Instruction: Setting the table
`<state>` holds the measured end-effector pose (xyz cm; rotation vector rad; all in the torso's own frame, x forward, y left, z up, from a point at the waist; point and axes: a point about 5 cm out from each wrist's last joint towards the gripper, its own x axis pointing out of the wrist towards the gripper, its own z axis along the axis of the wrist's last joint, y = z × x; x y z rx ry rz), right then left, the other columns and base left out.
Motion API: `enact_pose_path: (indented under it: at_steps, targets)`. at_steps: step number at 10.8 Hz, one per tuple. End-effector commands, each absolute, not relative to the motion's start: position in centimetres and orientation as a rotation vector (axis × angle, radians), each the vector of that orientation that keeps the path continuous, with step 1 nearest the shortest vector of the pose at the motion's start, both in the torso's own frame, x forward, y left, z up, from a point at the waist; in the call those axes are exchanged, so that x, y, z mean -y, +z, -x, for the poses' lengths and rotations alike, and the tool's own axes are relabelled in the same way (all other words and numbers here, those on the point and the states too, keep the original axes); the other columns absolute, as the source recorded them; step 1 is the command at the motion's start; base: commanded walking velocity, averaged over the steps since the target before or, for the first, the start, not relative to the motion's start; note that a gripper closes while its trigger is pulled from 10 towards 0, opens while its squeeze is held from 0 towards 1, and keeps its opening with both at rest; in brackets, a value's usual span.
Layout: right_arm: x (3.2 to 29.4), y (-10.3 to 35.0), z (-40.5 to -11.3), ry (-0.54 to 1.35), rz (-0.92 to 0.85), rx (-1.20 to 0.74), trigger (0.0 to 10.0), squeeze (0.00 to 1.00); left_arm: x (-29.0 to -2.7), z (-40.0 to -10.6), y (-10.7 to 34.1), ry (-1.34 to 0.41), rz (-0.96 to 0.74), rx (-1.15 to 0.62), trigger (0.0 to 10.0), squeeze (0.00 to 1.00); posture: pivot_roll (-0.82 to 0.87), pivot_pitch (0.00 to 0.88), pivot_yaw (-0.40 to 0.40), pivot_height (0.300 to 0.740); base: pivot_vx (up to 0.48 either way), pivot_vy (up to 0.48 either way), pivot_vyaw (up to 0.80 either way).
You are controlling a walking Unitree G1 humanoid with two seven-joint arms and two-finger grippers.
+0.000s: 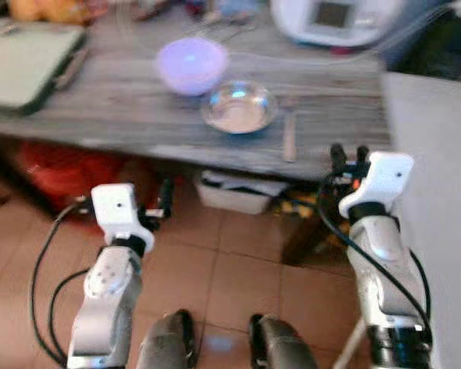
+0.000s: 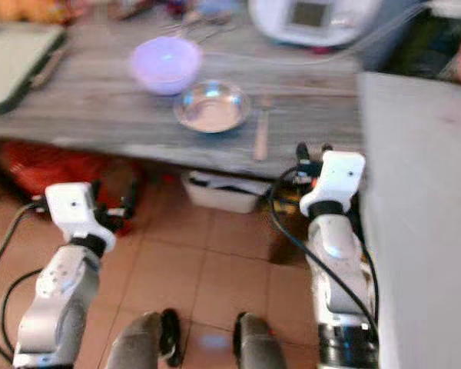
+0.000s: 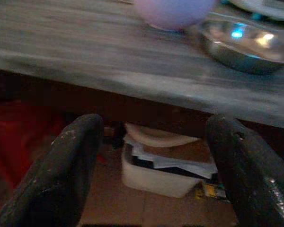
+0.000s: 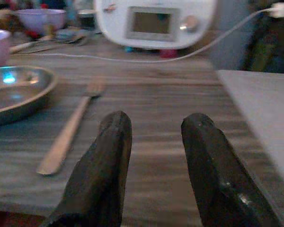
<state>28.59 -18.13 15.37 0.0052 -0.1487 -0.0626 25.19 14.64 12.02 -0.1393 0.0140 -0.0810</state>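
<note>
Right wrist view: fork (image 4: 66, 137) beside steel bowl (image 4: 16, 94)

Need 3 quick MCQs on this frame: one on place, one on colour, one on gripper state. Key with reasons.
1. Where does the fork lie?
A. inside the metal dish
B. on the table beside the metal dish
C. on the floor

2. What colour is the bowl behind the metal dish?
A. lilac
B. red
C. green

3. How is the right gripper?
A. shut on the fork
B. shut, empty
C. open, empty

Answers: 1 B, the fork rests on the wooden table just right of the dish. 2 A, the bowl is pale purple. 3 C, the right wrist view shows its fingers apart with nothing between.
</note>
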Motion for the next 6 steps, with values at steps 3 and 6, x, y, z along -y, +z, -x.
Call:
enact_pose_path:
  at_steps: [3,6]
  targets:
    - [18.43,15.33,-28.25,-0.062,-0.01,0.126,10.0,0.0,-14.7,-25.36,11.82,-0.066,0.141,-0.01,10.0,0.0,-0.02,0.113,-0.014,0.74,-0.261,0.0,-0.14]
    - [18.31,15.12,-28.25,-0.057,-0.016,0.11,10.0,0.0,-14.61,-25.37,11.73,-0.068,0.143,-0.01,10.0,0.0,-0.02,0.113,-0.015,0.74,-0.266,0.0,0.0]
